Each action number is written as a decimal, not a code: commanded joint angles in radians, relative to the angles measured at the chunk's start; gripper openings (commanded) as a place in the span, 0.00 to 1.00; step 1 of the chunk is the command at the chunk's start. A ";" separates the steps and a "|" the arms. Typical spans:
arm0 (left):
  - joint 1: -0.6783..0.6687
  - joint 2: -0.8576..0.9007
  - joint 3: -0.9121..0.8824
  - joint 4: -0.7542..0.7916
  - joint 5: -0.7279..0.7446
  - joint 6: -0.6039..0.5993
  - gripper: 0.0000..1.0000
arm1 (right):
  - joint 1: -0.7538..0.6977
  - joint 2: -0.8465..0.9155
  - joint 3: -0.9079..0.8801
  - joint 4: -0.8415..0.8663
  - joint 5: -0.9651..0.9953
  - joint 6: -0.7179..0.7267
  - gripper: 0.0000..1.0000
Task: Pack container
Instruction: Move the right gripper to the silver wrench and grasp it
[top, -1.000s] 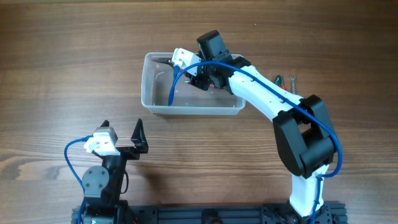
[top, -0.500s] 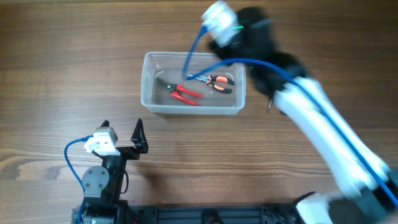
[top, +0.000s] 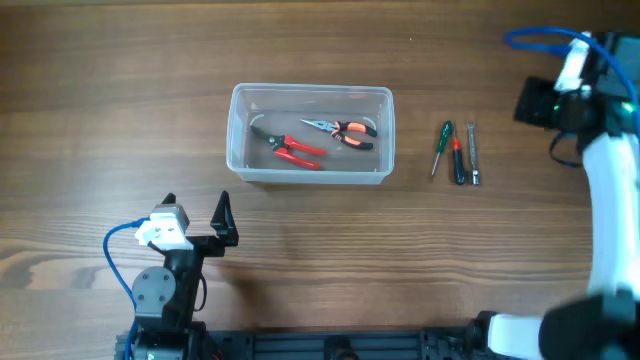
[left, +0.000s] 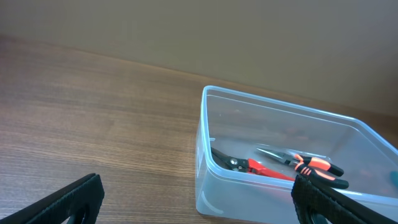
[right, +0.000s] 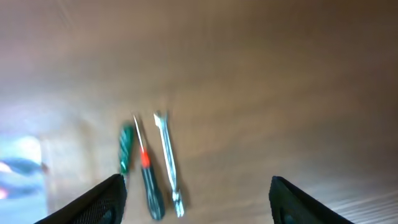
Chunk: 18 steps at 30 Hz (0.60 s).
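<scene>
Wooden table (top: 100, 90), container (top: 310, 90) holding pliers (top: 350, 132); left hand (left: 196, 190), right hand (right: 196, 193) spread

The overhead camera looks straight down from well above the desk (top: 120, 80). It takes in the container (top: 236, 135), the green screwdriver (top: 441, 147) to its right, and both arms. The left wrist camera sits low behind the left tool (left: 198, 186) and faces slightly downward across the desk, close to the container's (left: 249, 199) near corner. The right wrist camera, blurred, looks steeply down between the right tool's (right: 196, 183) fingers at the same green screwdriver (right: 126, 148).
</scene>
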 joint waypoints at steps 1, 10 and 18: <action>0.006 -0.004 -0.006 0.000 -0.003 -0.012 1.00 | -0.004 0.169 -0.047 -0.011 -0.084 0.031 0.68; 0.006 -0.005 -0.006 0.000 -0.003 -0.012 1.00 | 0.008 0.319 -0.047 -0.039 -0.126 -0.073 0.61; 0.006 -0.005 -0.006 0.000 -0.003 -0.012 1.00 | 0.023 0.344 -0.048 -0.018 -0.094 -0.072 0.48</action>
